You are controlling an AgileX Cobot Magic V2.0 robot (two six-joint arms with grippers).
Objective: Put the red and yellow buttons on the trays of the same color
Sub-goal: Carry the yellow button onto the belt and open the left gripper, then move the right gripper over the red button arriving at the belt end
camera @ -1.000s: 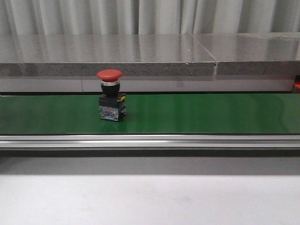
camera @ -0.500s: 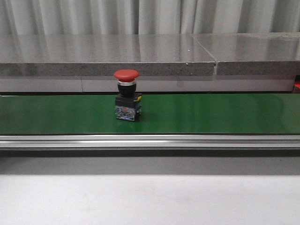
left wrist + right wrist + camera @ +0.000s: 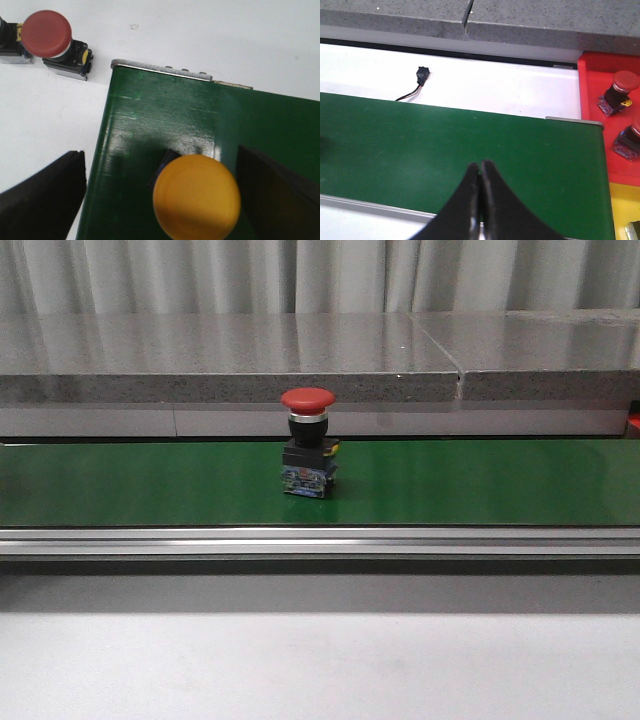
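Fingers of my left gripper (image 3: 160,200) spread wide around the domed yellow button (image 3: 196,197); my right gripper (image 3: 480,200) hangs closed over the green belt (image 3: 520,150).

green belt (image 3: 480,485) looks smooth w/ a slight sheen, scuffed pale near its end in left wrist view. rail (image 3: 320,542) along it: brushed metal. stone ledge (image 3: 230,355) behind: speckled, polished, reflective. red button (image 3: 308,455) cap: matt plastic, w/ shiny metal collar. yellow button (image 3: 196,196) cap: smooth matt plastic. red tray (image 3: 600,100): plain plastic.
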